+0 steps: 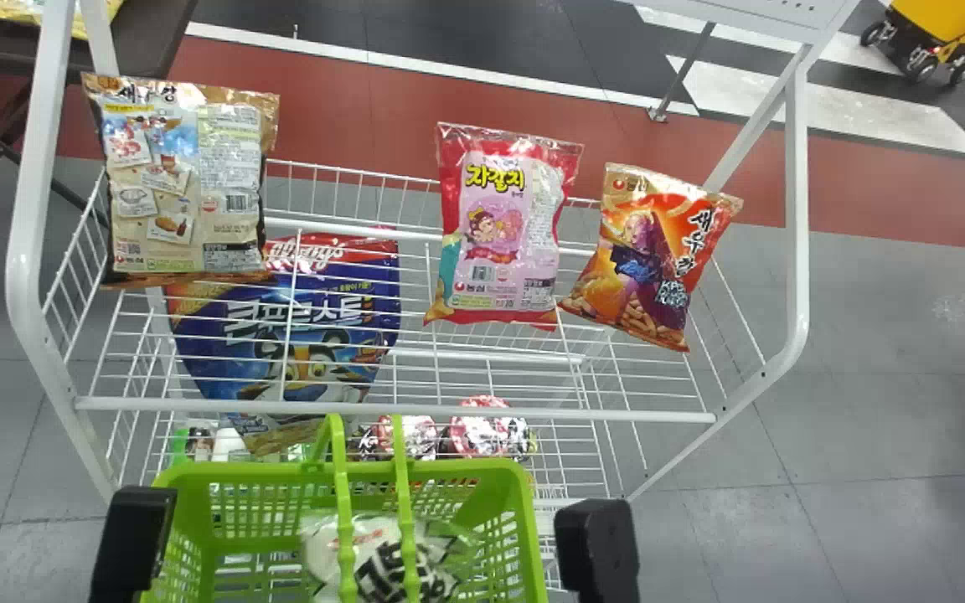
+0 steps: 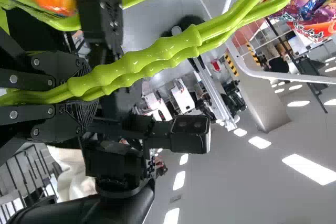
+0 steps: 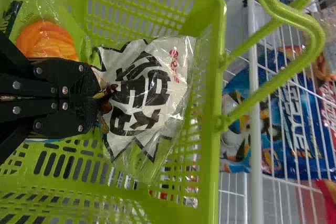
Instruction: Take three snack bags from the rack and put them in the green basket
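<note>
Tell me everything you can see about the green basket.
The green basket is bright green and looks like slightly shiny moulded plastic, with slotted, grid-like walls and a smooth rim. It is in front of the wire rack. Its two ribbed, wavy handles are raised, gripped together by the left claw. Inside are a white bag with black lettering, where the right claw reaches in, and another packet with orange on it. I see no damage.

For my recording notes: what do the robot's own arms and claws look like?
Both the left claw and right claw are black, with flat linkage bars, round silver-coloured bolts and ribbed inner pads. The right arm is black and rounded, carrying a boxy black module with two round lenses.
</note>
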{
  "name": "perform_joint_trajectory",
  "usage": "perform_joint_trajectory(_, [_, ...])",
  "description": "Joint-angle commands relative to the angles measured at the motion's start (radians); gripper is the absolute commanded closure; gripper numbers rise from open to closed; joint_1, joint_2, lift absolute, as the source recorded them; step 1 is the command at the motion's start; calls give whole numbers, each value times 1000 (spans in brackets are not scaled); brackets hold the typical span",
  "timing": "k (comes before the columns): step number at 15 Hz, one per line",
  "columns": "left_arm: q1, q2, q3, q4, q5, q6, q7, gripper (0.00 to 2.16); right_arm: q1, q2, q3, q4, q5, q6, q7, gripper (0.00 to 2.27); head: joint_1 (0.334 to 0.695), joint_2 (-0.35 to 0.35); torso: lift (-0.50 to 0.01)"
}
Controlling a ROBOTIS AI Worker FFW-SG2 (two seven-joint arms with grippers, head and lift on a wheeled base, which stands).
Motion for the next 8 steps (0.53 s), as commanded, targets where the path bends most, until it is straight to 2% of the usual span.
perform_joint_trajectory(1, [6,0,-3,-7,-3,0,0,1578,-2,-8,7,38,9,-143,10,-2,695,-350,-11])
perform_joint_trajectory(4, [20,2,1,-19,-6,0,-1,1578,0,-2,-44,78,18,-423,7,53,695,-350,-11])
perform_joint_trajectory(6, [23,2,1,-23,-7,0,-1,1578,-19,4,-70,98,18,-512,7,60,695,-350,-11])
perform_joint_trajectory(8, [29,3,-3,-28,-11,0,-1,1578,-46,26,-96,172,18,-788,-19,66,695,-350,-11])
